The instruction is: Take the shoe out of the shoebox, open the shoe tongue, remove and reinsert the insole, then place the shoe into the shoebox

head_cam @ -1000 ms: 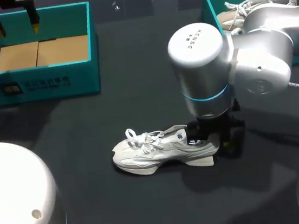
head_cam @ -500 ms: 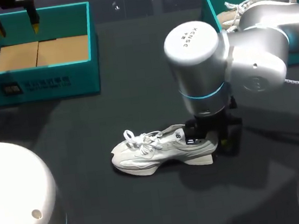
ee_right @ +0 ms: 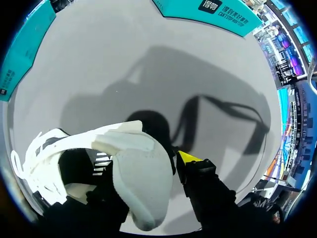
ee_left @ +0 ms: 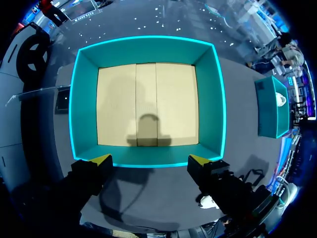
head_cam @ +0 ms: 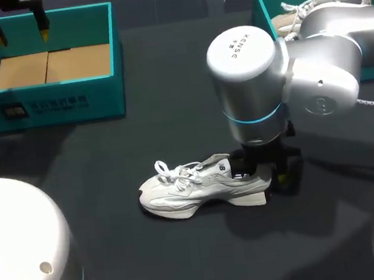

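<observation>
1. White shoe [head_cam: 200, 187], laced, stands upright on its sole, mid-front, toe pointing left
2. Teal shoebox [head_cam: 53, 105], open and empty, with a cardboard floor, sits far left

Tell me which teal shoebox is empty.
The left shoebox, below the left pincer: only its cardboard floor shows. The right shoebox holds a shoe.

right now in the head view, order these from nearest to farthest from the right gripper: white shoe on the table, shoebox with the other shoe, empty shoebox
From the right gripper:
1. white shoe, in the middle, heel between the opening jaws.
2. shoebox with the other shoe, far right corner.
3. empty shoebox, far left corner.
</observation>
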{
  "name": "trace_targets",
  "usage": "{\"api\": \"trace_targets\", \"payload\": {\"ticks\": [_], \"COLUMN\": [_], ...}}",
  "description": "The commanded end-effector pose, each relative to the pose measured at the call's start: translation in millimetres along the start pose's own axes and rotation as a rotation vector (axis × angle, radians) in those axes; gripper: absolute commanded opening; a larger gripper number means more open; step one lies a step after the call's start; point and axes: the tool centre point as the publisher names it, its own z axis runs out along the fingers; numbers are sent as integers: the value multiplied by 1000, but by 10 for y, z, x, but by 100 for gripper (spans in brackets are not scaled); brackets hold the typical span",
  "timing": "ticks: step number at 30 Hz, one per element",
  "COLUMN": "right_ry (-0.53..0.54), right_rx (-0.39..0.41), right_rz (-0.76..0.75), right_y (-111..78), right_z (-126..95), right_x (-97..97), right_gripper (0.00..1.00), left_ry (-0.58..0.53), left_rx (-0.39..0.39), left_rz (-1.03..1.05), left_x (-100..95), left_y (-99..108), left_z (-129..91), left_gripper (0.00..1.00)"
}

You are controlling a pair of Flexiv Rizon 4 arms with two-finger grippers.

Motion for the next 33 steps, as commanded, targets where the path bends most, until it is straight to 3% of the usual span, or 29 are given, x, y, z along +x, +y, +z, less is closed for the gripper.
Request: {"api": "trace_targets", "payload": {"ticks": [1,4,6,12,21,25,29,31,33], "right_ry": [7,37,51,79,161,230,404,395,395], "right_rx": [-11,-19,-20,-45,-166,-184,-248,-258,-258], "right_rz": [-15,-35,-54,-122,-300,-386,-562,-654,-654], "right_y": [-15,-7,3,43,67,81,104,102,102], "right_z": [-133,-215,-276,-508,-854,-939,-994,-1037,-1037], "right_x": [-32,-50,-56,-76,-161,-225,-292,-316,-316], "right_gripper": [53,77,100,100,100,100,100,100,100], "left_ry": [0,0,0,0,0,0,0,0,0], "left_rx": [-1,-1,-1,-1,-1,-1,-1,-1,-1], "left_rz": [0,0,0,0,0,0,0,0,0], "left_x": [0,0,0,0,0,0,0,0,0], "left_y": [-3,-3,-3,-3,-3,-3,-3,-3,-3], "left_z": [-1,-1,-1,-1,-1,-1,-1,-1,-1], "left_gripper": [100,100,100,100,100,100,100,100,100]}}
